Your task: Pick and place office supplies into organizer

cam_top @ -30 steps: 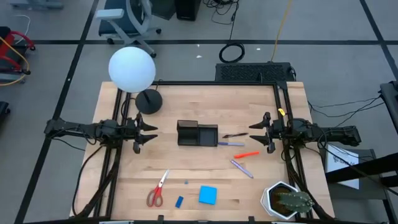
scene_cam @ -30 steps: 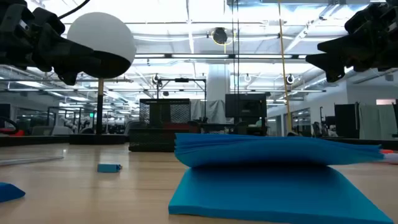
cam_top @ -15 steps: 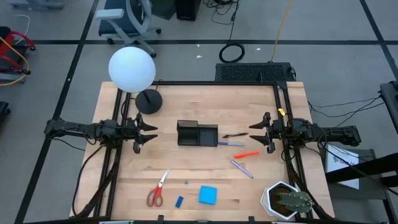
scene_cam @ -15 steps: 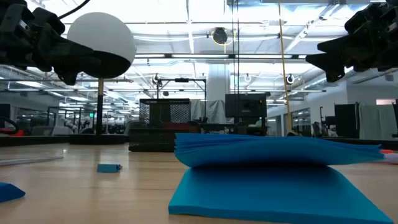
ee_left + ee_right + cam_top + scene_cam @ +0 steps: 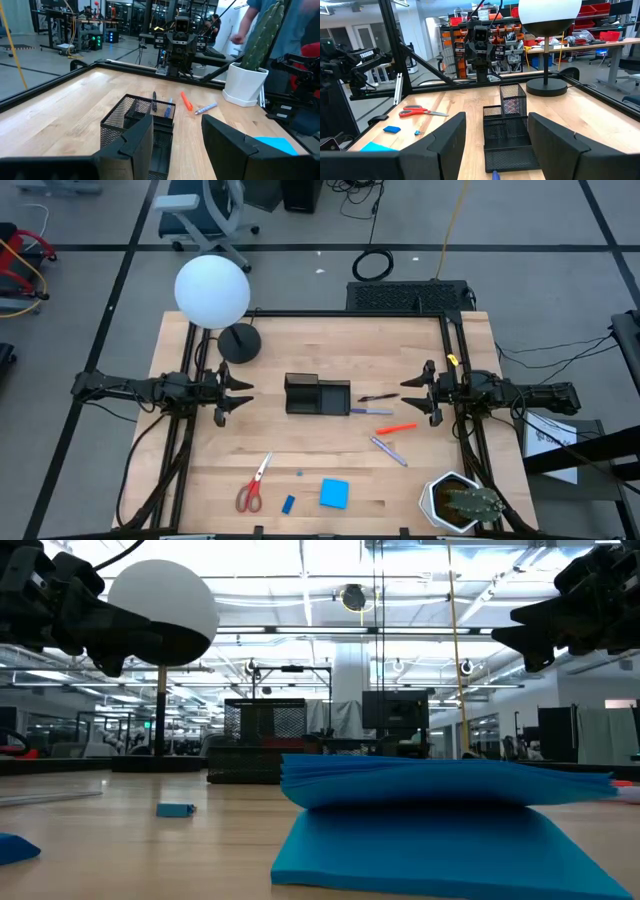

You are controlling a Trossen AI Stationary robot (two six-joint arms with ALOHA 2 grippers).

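The black mesh organizer (image 5: 317, 395) stands mid-table between my two grippers. My left gripper (image 5: 238, 394) hovers open to its left, my right gripper (image 5: 411, 393) open to its right; both point level at it and hold nothing. A thin black pen (image 5: 378, 397), a purple pen (image 5: 365, 411), an orange marker (image 5: 397, 428) and another purple pen (image 5: 388, 450) lie flat right of the organizer. Red-handled scissors (image 5: 253, 485), a blue eraser (image 5: 288, 504) and a blue notepad (image 5: 334, 494) lie near the front edge. The left wrist view shows the organizer (image 5: 137, 120) beyond my open fingers.
A lamp with a white globe (image 5: 212, 290) and a round black base (image 5: 239, 343) stands at the far left. A potted cactus (image 5: 460, 502) sits at the near right corner. Black frame rails (image 5: 350, 313) run along the table's far and side edges. A person (image 5: 260, 20) moves behind the right side.
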